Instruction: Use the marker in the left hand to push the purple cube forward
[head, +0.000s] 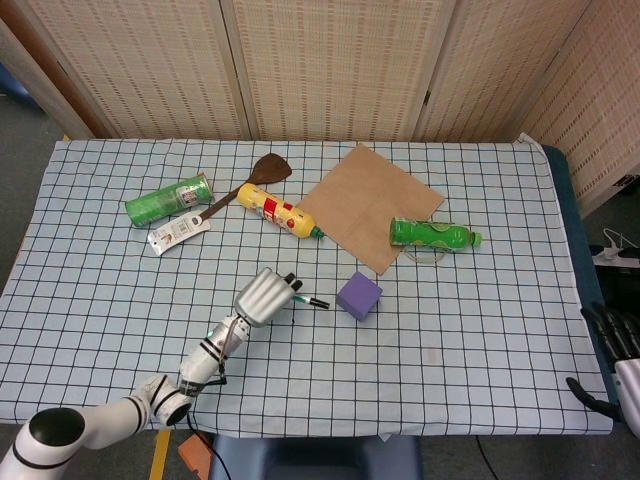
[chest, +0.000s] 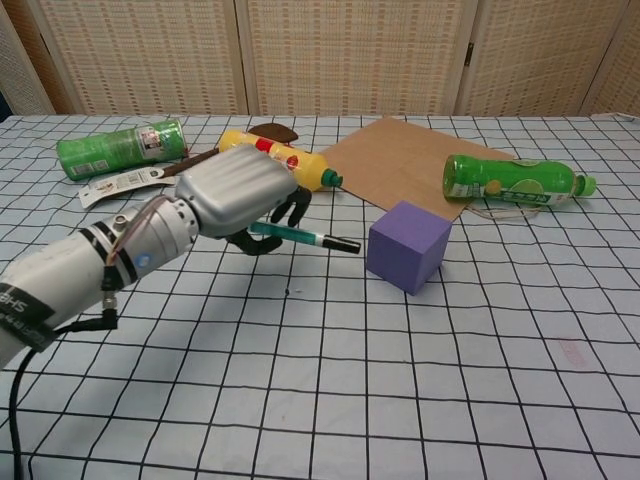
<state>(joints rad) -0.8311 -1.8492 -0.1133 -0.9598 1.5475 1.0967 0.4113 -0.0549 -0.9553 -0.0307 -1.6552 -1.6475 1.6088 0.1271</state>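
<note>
Left hand (chest: 235, 195) grasping marker (chest: 305, 238), tip just short of purple cube (chest: 407, 246); cube near cardboard sheet's (chest: 405, 165) near edge. Right hand (head: 612, 350) at table's (head: 480, 330) right edge, open and empty.

1. You have a table (head: 480, 330) covered with a checked cloth.
2. The brown cardboard sheet (head: 368, 203) lies flat at its far middle; take it as your landmark.
3. The purple cube (head: 359, 295) sits just in front of the sheet's near corner.
4. The green bottle (head: 433, 234) lies on its side at the sheet's right edge.
5. The yellow bottle (head: 279, 210) lies just left of the sheet, with the wooden spatula (head: 246, 185) beside it.
6. The green can (head: 167, 199) and a white packet (head: 178, 233) lie well left of the sheet.
</note>
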